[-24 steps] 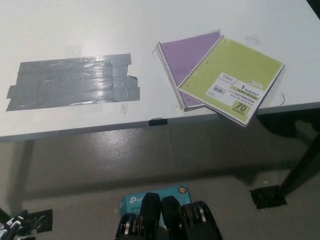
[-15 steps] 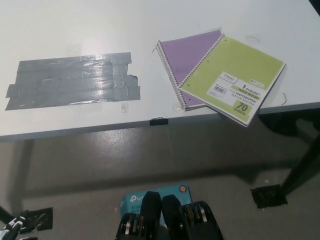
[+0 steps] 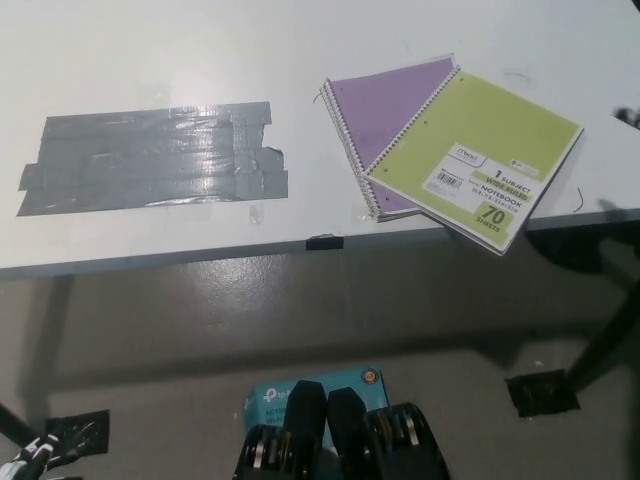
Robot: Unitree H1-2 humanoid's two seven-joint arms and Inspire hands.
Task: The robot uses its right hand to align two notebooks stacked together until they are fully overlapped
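— On the left of the white table point(image 3: 330, 25), what do you see?
— A patch of grey tape point(image 3: 150, 160), several strips stuck side by side, flat on the top. A small black tab point(image 3: 323, 241) sits at the front edge, further right.
— And the left hand?
— Only a sliver of something white and black shows at the bottom left corner point(image 3: 35, 455); it is the hand, but I cannot tell whether it is open or closed.
— Where are the notebooks?
— On the right part of the table, near the front edge. A purple notebook point(image 3: 380, 100) lies underneath, spiral binding along its left side. A green notebook point(image 3: 475, 150) lies on top of it, turned at an angle, so the purple cover sticks out at the upper left. The green one's lower corner hangs past the table edge.
— The right hand?
— A small dark shape point(image 3: 628, 116) shows at the right border, apart from the notebooks. Too little is visible to say what it is; no hand touches the stack.
— Below the table?
— Floor, with a teal box point(image 3: 270, 400) near the bottom middle.
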